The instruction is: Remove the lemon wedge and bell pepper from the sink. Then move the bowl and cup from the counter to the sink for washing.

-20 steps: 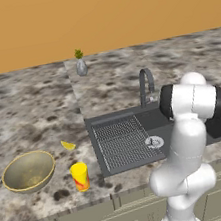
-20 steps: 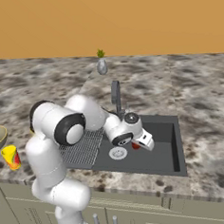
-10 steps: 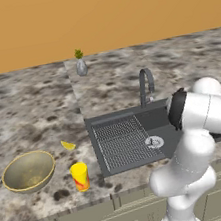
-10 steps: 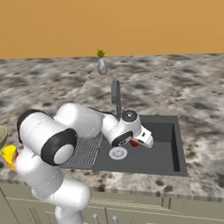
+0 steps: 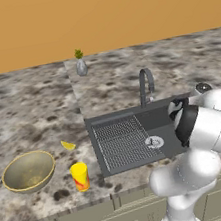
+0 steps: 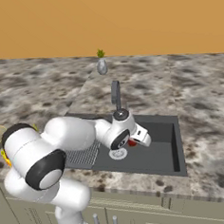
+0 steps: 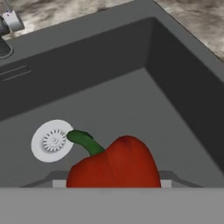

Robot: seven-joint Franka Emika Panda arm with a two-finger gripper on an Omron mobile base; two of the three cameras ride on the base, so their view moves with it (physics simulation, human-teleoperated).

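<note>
The pepper (image 7: 116, 164) is a little above the sink (image 7: 175, 83) floor near the middle, stem toward the drain (image 7: 52, 141), held in the gripper (image 6: 136, 139). The jaws look clamped on the pepper; the fingertips show at either side of it. Judgement: the step in hand is taking the pepper out. To do it well, the jaws should stay firmly closed on the broad body, then lift straight up clear of the sink walls and faucet (image 6: 115, 95). The wedge (image 5: 67, 145) lies on the worktop left of the sink, near the bowl (image 5: 29, 171) and cup (image 5: 80, 176); both look empty.
</note>
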